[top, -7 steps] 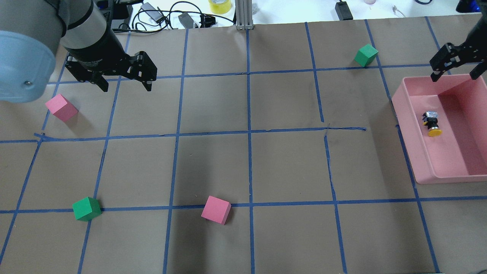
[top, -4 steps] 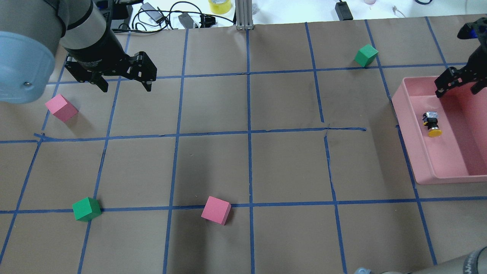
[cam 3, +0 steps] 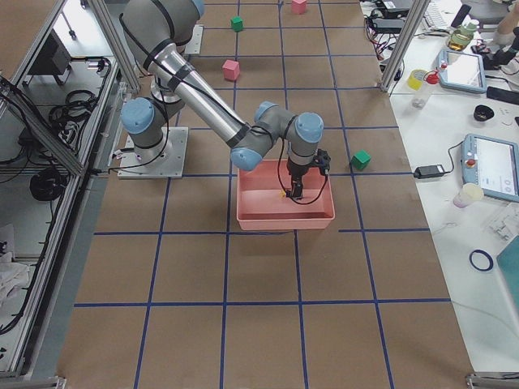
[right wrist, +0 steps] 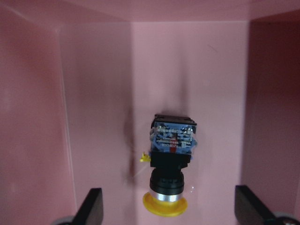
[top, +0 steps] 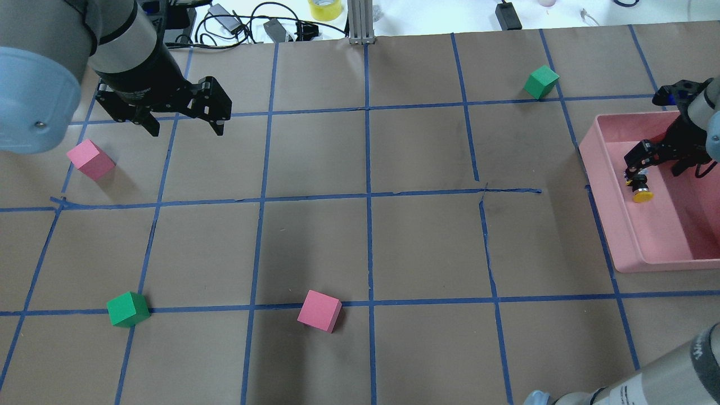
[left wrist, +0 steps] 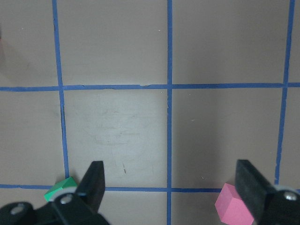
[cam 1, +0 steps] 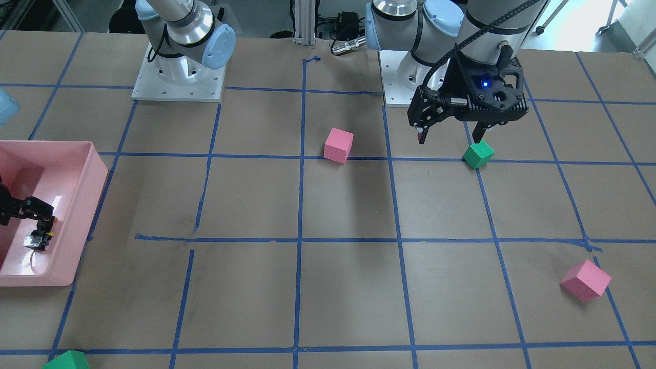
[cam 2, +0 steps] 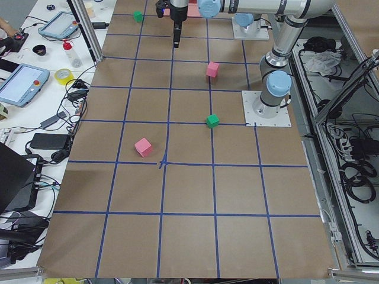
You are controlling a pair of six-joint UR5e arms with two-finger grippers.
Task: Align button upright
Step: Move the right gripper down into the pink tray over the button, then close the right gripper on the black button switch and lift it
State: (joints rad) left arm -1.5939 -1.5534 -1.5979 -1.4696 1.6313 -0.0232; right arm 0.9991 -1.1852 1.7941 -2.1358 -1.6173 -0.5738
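The table [top: 422,242] is covered in brown paper with a blue tape grid. The pink bin [top: 604,214] sits at its right edge.

The left gripper [top: 185,129] hangs above the table at far left, released, fingers spread wide and holding nothing. The right gripper [top: 652,170] is lowered inside the bin, also released. In the wrist view its fingers [right wrist: 91,208] stand well apart on either side of the button, with no visible contact.

Two pink cubes [top: 90,159] [top: 319,310] and two green cubes [top: 128,309] [top: 541,81] are scattered on the table, well apart.

The button [right wrist: 171,159] lies on its side on the bin floor near the left wall. It is not upright, and its yellow cap points toward the robot.
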